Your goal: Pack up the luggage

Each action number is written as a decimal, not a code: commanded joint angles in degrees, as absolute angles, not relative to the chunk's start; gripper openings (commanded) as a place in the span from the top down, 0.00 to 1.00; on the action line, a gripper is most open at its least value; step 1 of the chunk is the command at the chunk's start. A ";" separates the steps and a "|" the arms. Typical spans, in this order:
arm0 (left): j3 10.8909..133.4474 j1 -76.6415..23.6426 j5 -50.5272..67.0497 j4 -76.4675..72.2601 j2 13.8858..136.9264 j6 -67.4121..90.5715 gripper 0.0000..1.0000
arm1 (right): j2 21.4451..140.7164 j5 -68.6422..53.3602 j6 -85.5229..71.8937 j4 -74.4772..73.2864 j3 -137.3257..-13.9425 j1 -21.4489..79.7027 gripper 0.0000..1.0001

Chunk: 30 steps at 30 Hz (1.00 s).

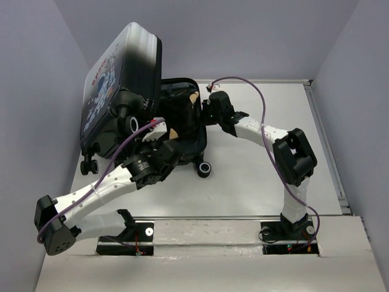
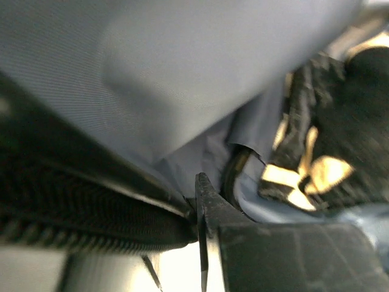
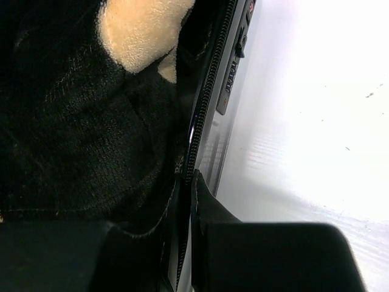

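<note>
The luggage (image 1: 115, 85) lies open on the table. Its printed lid stands raised at the left and its base (image 1: 197, 143) lies flat. A black cloth with tan flowers (image 1: 180, 108) fills the base. My left gripper (image 1: 160, 129) is at the raised lid's near rim. In the left wrist view one finger (image 2: 209, 204) presses against the zipper rim (image 2: 91, 225), with grey lining (image 2: 200, 73) behind; the other finger is hidden. My right gripper (image 3: 187, 179) is shut on the base's right zipper rim (image 3: 203, 109), one finger inside against the cloth (image 3: 73, 121), one outside.
The suitcase wheels (image 1: 205, 168) stick out toward the arms. White tabletop (image 1: 255, 170) extends to the right of the base, with a raised edge (image 1: 325, 140) along the right side. Grey walls close in the left, back and right.
</note>
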<state>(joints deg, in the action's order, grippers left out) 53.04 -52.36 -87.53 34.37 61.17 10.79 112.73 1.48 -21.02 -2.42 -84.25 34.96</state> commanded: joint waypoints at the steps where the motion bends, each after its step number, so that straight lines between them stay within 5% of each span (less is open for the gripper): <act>1: 55.81 -62.75 -56.78 4.67 64.24 35.06 0.94 | 113.29 -13.35 -22.24 -0.62 -80.25 37.10 0.93; 8: 53.88 -65.65 -50.10 -2.90 66.00 32.53 0.94 | 111.18 -17.58 -23.12 3.16 -76.64 34.54 0.93; 11: 55.02 -66.71 -48.35 -3.42 64.96 29.81 0.51 | 110.83 -17.58 -23.55 3.51 -75.15 32.36 0.93; 12: 55.72 -67.32 -47.38 -3.95 64.43 29.01 0.27 | 110.74 -18.19 -23.82 3.69 -74.71 31.73 0.93; 15: 57.99 -68.03 -41.34 -4.83 62.06 26.20 0.08 | 109.87 -19.94 -24.00 5.01 -73.13 30.42 0.93; 22: 68.81 -68.99 -24.45 -4.13 63.10 21.53 0.04 | 109.16 -20.39 -23.12 5.01 -72.60 30.41 0.93; 26: 75.22 -68.39 -25.56 -0.71 64.15 20.57 0.05 | 105.65 -18.90 -22.85 4.83 -70.32 29.27 0.93; 30: 80.33 -55.97 -22.64 8.43 66.45 23.46 0.06 | 101.00 -17.59 -22.41 3.43 -68.91 28.74 0.93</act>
<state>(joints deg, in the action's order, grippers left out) 76.20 -67.16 -27.51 3.92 64.86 20.97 106.67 -11.40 -24.73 8.56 -71.24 27.90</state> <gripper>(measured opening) 0.944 0.122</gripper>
